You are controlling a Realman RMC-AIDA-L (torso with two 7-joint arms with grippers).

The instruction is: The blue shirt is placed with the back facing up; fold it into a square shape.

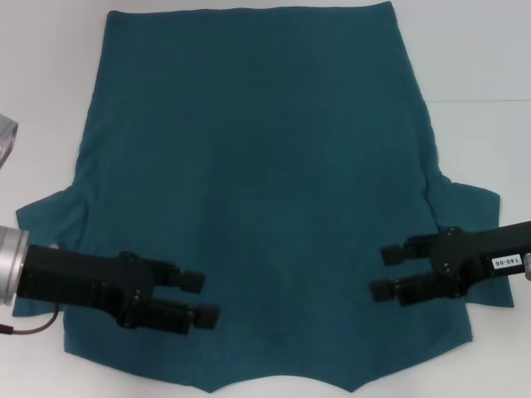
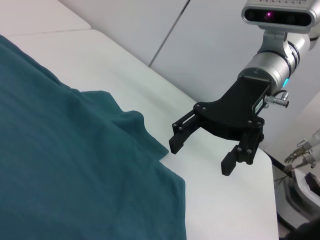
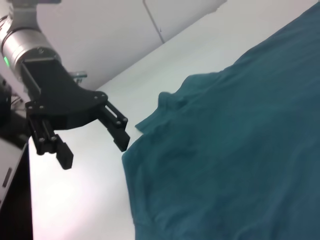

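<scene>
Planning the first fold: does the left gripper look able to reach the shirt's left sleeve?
Probably yes. The left gripper, open, hovers over the blue shirt beside its left sleeve; nothing lies between.

A white table (image 1: 481, 66) carries everything, its bare top showing along both side edges. A faint seam crosses it near the far right edge.

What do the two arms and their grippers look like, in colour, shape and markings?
Both arms end in a silver metal cylinder joined to a black block. The left gripper and the right gripper are black, each with two straight bar-like fingers. A thin red cable runs under the left arm's silver wrist. The right arm carries a small white label with black print. In the wrist views, a green light glows on each silver wrist.
</scene>
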